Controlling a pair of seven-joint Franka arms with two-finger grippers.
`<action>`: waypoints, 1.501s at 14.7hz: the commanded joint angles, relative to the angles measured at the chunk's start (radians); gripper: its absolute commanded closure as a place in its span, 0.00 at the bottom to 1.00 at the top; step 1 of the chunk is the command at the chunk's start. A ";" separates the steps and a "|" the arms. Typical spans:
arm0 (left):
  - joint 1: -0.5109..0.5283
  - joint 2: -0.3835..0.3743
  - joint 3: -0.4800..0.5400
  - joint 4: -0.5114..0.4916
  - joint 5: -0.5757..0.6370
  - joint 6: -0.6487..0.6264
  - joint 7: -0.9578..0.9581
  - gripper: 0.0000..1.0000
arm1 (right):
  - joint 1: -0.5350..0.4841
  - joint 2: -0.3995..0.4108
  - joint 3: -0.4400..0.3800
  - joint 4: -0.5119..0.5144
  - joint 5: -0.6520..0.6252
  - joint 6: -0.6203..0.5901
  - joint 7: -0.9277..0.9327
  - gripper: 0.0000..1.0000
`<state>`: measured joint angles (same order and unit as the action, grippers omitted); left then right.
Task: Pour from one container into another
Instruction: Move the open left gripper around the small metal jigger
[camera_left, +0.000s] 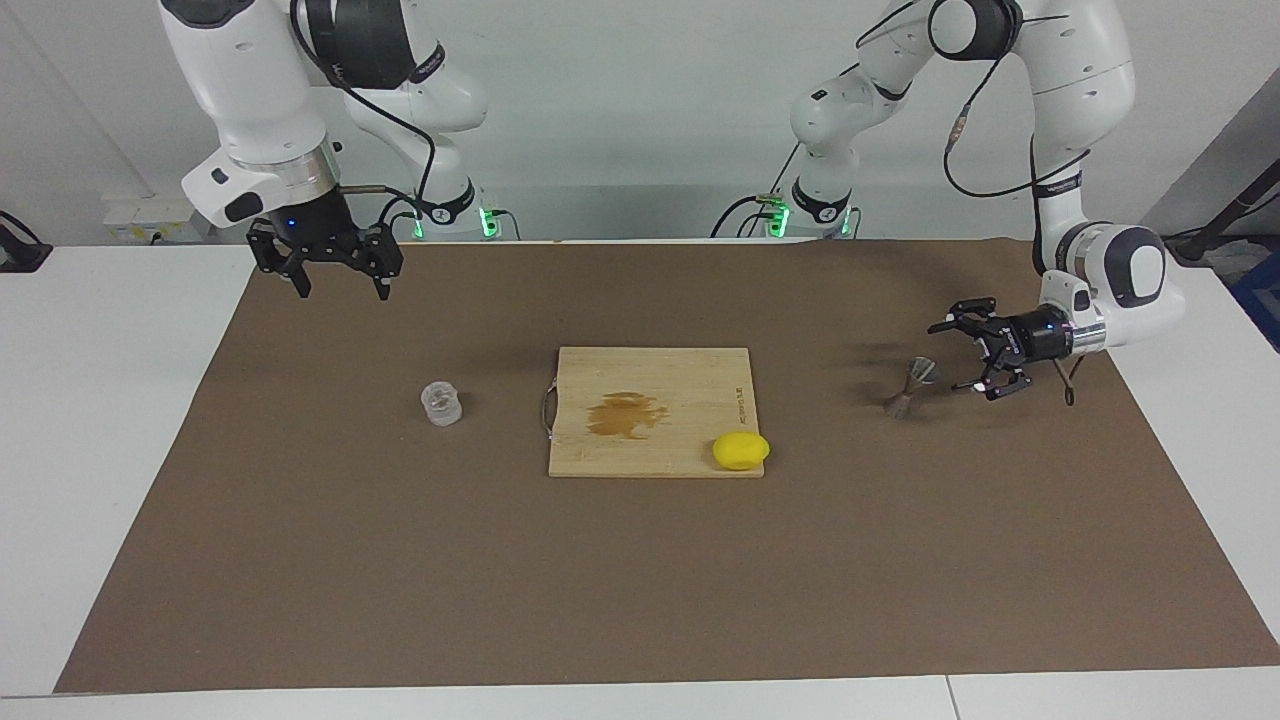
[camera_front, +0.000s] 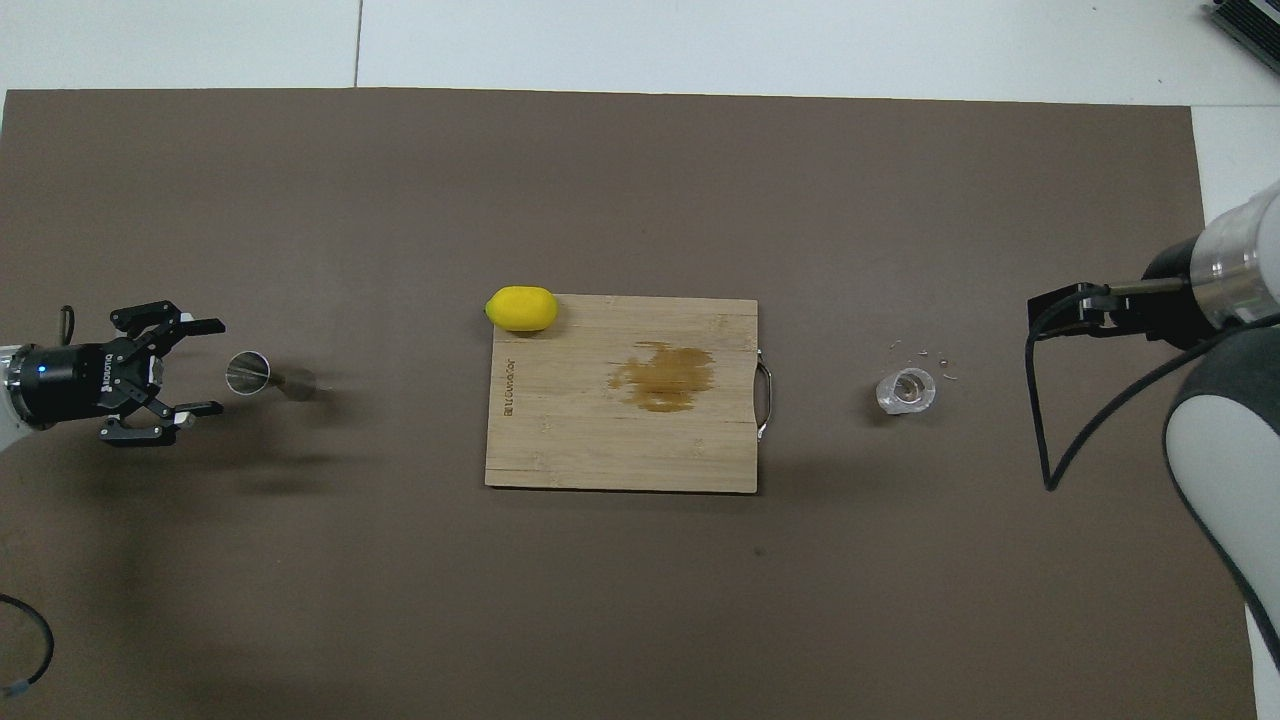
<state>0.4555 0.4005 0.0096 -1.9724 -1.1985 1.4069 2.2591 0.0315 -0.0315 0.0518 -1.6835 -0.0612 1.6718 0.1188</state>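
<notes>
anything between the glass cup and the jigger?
Yes: the wooden cutting board, with a lemon at its corner, lies between the glass cup and the jigger; the overhead view shows it.

Robotics lab, two white arms (camera_left: 260, 90) bolted at a white table (camera_left: 110, 340), brown mat (camera_left: 640, 580), bare wall

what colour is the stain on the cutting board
Brownish-amber stain mid cutting board; clearest in the overhead view.
</notes>
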 joint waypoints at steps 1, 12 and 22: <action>0.015 0.055 -0.005 -0.005 -0.047 -0.034 0.149 0.00 | -0.010 0.002 0.003 0.007 -0.002 -0.003 -0.010 0.00; -0.009 0.109 0.000 -0.011 -0.049 -0.095 0.203 0.00 | -0.010 0.002 0.003 0.007 -0.002 -0.003 -0.011 0.00; 0.015 0.109 0.001 -0.036 -0.047 -0.065 0.211 0.05 | -0.010 0.002 0.003 0.007 -0.002 -0.003 -0.011 0.00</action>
<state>0.4652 0.5105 0.0128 -1.9930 -1.2396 1.3265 2.4443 0.0315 -0.0315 0.0518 -1.6835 -0.0612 1.6718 0.1188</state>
